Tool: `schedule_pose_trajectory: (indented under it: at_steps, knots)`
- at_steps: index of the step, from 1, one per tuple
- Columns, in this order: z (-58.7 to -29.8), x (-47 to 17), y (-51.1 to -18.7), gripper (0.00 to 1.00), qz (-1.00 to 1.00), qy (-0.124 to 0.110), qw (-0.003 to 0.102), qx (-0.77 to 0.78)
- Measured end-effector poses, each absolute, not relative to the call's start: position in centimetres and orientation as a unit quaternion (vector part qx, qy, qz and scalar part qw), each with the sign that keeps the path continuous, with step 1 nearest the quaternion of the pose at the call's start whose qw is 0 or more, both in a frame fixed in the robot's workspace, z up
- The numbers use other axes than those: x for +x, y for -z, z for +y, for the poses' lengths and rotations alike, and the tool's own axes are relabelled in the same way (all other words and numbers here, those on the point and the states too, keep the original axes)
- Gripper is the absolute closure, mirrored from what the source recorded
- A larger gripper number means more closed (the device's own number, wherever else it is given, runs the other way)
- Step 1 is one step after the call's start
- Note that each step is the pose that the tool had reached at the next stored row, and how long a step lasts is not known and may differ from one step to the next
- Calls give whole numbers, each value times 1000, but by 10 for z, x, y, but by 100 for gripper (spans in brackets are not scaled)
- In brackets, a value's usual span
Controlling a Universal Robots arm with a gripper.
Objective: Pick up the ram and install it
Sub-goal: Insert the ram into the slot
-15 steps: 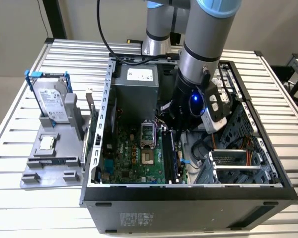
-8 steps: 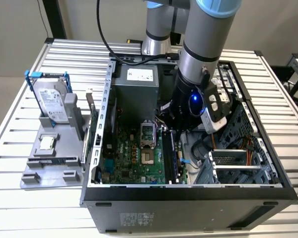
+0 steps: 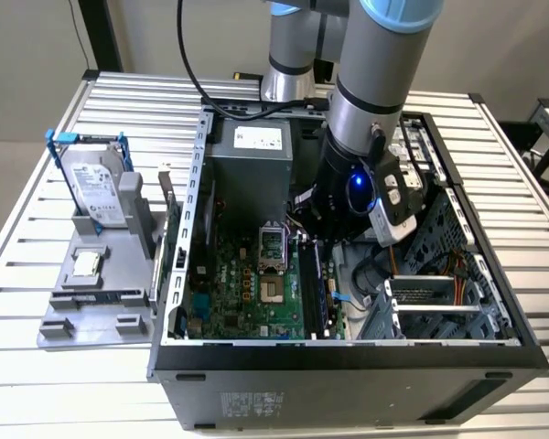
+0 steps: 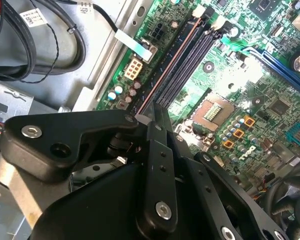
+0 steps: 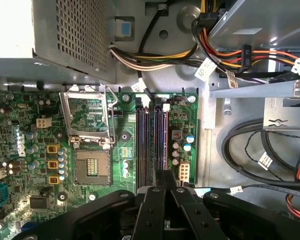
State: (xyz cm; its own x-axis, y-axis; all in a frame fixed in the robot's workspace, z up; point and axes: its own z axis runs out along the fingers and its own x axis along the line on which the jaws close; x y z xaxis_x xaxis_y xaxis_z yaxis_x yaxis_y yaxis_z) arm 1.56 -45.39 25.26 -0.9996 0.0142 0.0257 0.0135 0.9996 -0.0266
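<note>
Fingers (image 4: 159, 131) pinched nearly together on the near end of the ram (image 4: 170, 65), a thin dark strip with a reddish top edge; the gripper (image 4: 149, 114) looks clamped on it, no gap visible. Ram stands on edge in the outermost of the black slots (image 5: 144, 145), the one nearest the motherboard (image 4: 240, 90) edge that runs along the bare metal floor of the case (image 3: 348, 361). In the exterior view the arm reaches down inside the open case, near its middle. Step in hand, by my reading: install, not pickup; the strip is already lined up along its slot. Pressing home would call for a straight push down, even along the length, no twist, until the end latches close. Hard to make out: whether the ram is fully seated or only resting in the slot mouth; the near latch sits under the gripper body, and the far latch is too small to read. In the first wrist view the gripper (image 5: 165, 175) covers the near ends of the slots.
</note>
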Motion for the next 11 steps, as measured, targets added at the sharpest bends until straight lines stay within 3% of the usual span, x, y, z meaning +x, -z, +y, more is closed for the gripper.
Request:
schedule_pose_trajectory:
  at_steps: [11]
  knots:
    - [-454,16,-253,100,-1000,-13,11,16]
